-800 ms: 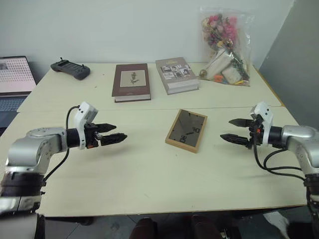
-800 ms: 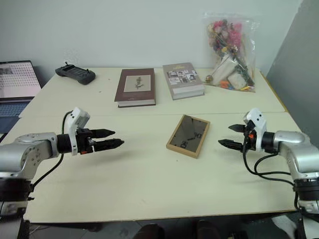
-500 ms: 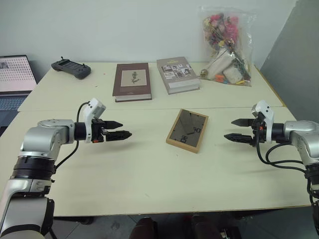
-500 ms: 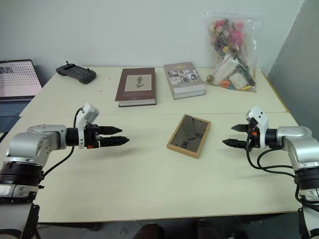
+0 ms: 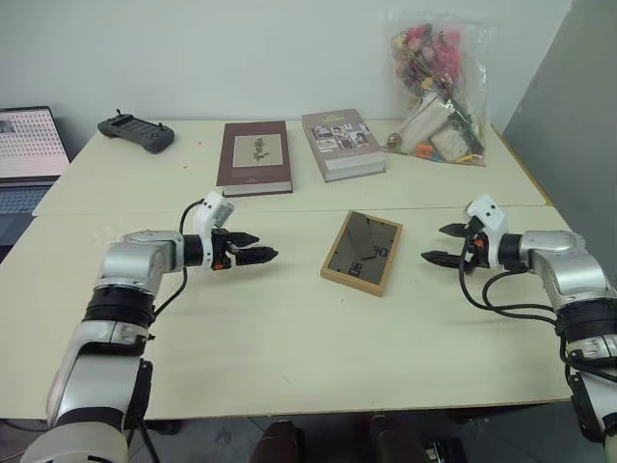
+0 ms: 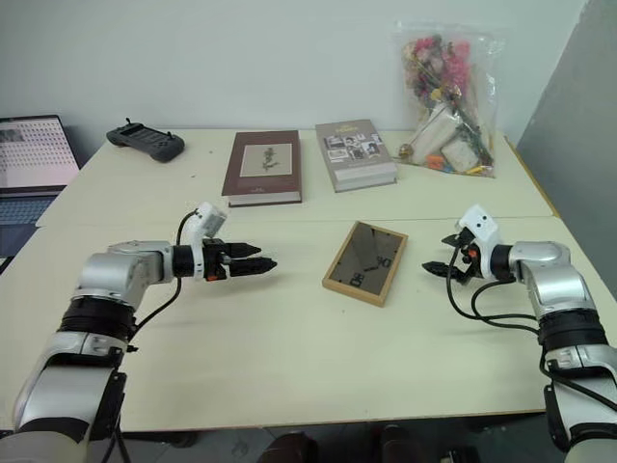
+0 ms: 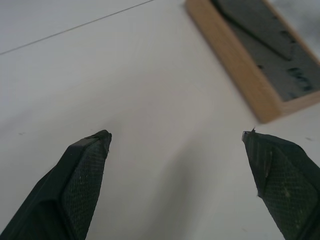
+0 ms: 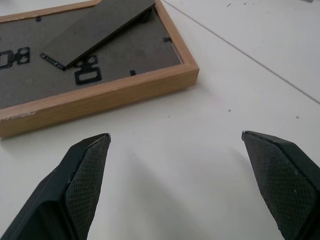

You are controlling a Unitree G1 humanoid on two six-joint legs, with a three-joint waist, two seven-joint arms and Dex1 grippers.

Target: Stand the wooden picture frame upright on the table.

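Nothing of the task done yet, judging from the pictures. Wooden picture frame (image 5: 362, 252) lying flat near the middle of the table (image 5: 289, 338), dark back turned up, fold-out stand closed against that back, picture side down and hidden. Just on the near side of the seam line that crosses the tabletop.

Left gripper (image 5: 258, 256) at about 9 o'clock from the frame, well apart from it, pointing toward it, fingers spread wide with nothing between them. Right gripper (image 5: 442, 245) at about 3 o'clock from the frame, near it but not touching, fingers also spread wide and empty. In the right wrist view only bare tabletop between the fingertips (image 8: 87, 165), with the light-wood edge of the frame beyond them.

Left to do, as a judgement: reach the frame, take it by its edges, lift it, fold out the stand, set it upright on the table. So the whole task is ahead; at most the approach in hand.

As for containers: one clear plastic bag (image 5: 439, 87) at about 1 o'clock from the frame, at the far right corner of the table, standing against the wall. Inside, dried flowers in pink and yellow, plus some pale pieces lower down, too small to name.

Also on the far half: maroon book (image 5: 254, 157) at 11 o'clock, grey book (image 5: 340, 144) at 12 o'clock, both closed and flat, well apart from the frame
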